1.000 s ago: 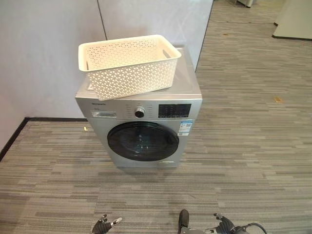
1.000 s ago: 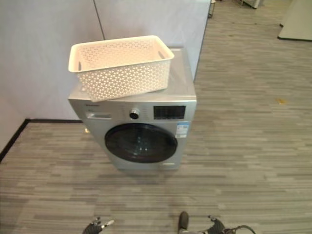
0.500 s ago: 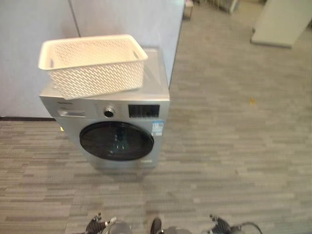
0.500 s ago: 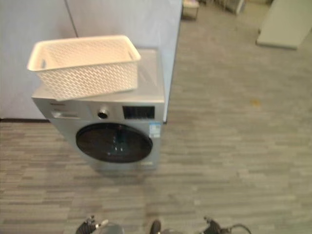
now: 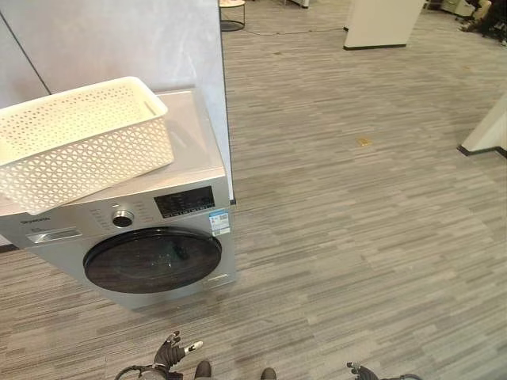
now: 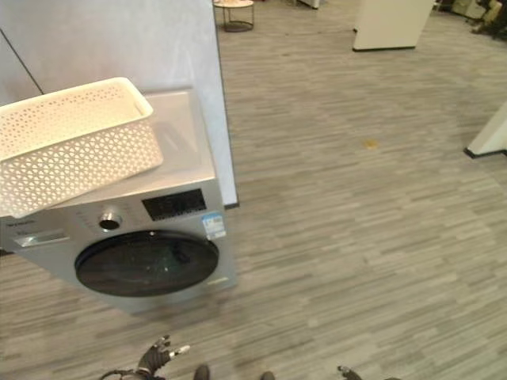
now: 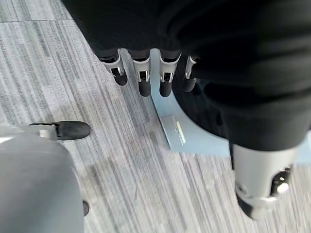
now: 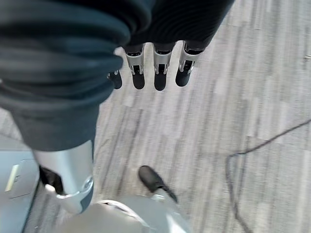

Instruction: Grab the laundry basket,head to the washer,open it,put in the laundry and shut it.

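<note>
The white laundry basket sits on top of the washer, whose round door is closed. Both are well ahead of the left hand, which hangs low with relaxed fingers, holding nothing. The right hand hangs likewise slack and empty (farther still from the washer). No laundry shows in the basket, which fits either clothes already loaded or a basket yet to be carried.
</note>
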